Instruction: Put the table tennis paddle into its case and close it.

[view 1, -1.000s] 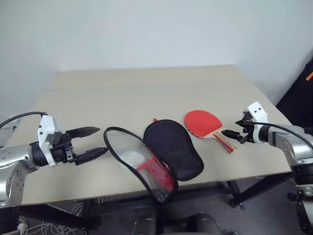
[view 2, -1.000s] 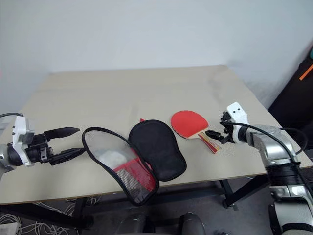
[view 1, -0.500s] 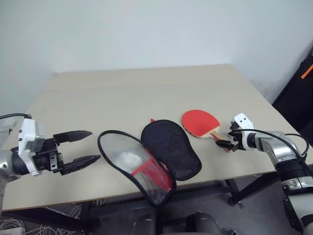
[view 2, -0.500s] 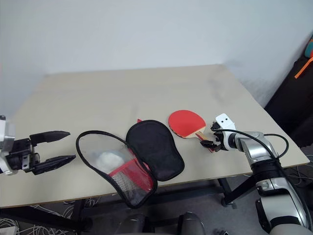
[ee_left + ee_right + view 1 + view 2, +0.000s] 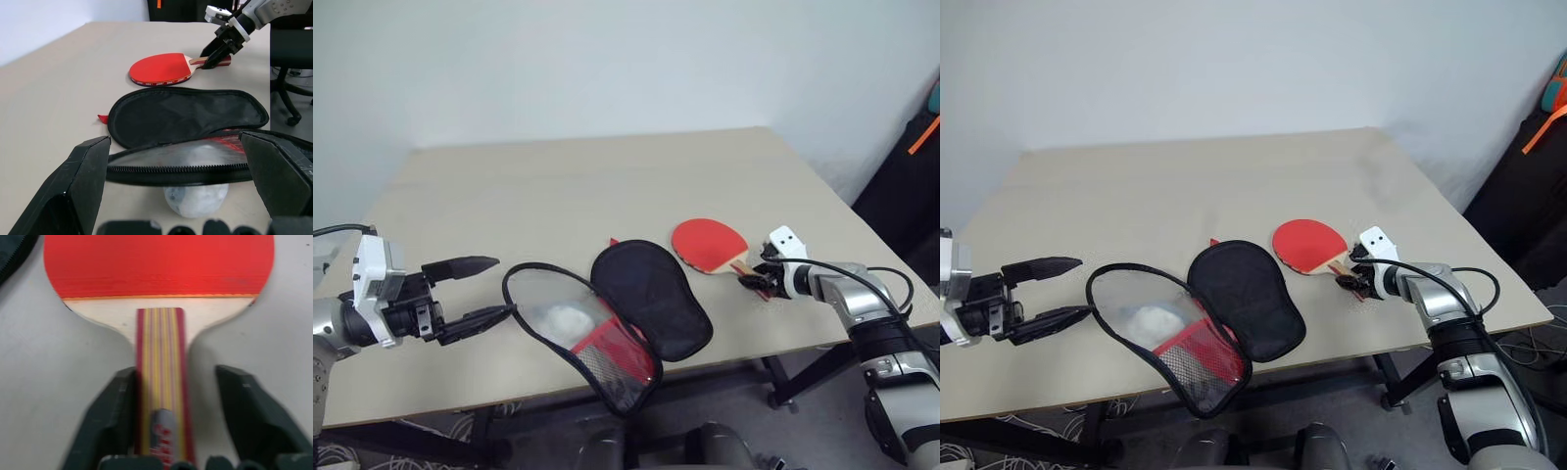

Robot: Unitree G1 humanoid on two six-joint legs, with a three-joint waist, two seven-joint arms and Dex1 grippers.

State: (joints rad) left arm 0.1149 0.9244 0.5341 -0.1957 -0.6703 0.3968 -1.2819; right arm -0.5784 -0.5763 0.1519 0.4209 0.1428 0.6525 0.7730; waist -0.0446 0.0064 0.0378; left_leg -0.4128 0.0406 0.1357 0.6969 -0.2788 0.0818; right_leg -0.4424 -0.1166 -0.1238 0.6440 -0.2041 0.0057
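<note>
Paddle flat on the bench, red face up, toward the right edge, handle pointing at the near right corner. Now bracketed by the right end effector: one finger against one side of the handle, the other a little off the opposite side, so narrowed around it but not yet clamped. A second ago hovered above the handle with fingers spread; since then lowered onto it and begun to close. Means the pick-up is under way, though no lift yet; paddle unmoved on the bench.

Case just beside the paddle's head, unzipped and splayed toward the near edge, black half flat, mesh half raised, a small grey-white lump under it. Left end effector spread wide, empty, hovering at the mesh half's rim near the left edge, much as a second ago. Likely next: firm grip, then lift toward the open case.
</note>
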